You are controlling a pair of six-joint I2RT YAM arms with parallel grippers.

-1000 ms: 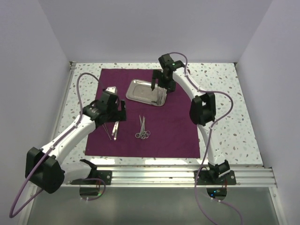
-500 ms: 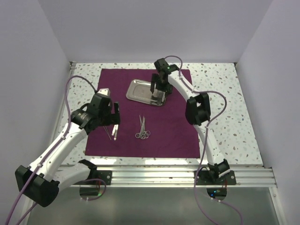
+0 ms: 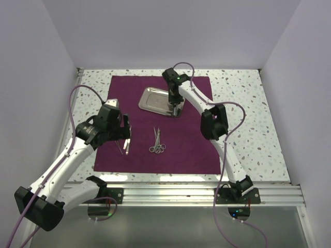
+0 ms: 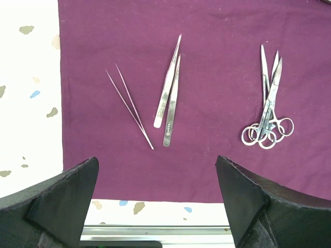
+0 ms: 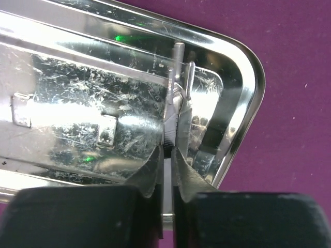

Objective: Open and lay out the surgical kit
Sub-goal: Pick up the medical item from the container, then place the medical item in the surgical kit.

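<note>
Surgical kit opened on the cloth, tools set out, metal instrument gripped in the tray.

Nearest, lower left of the overhead view: left gripper spread wide and holding nothing, poised above the left part of the cloth, probably to leave the tools in plain sight. Beneath it, laid apart for easy picking: thin tweezers just beside broad tweezers. Further right, well apart from these: ring-handled scissors, bunched with handles overlapping. Farthest, upper centre: tray flat on the cloth, metal instruments still in its right-hand end. Right gripper closed to a narrow slit on the right-hand end of the tray, seemingly pinching a metal instrument to lift it out.
</note>
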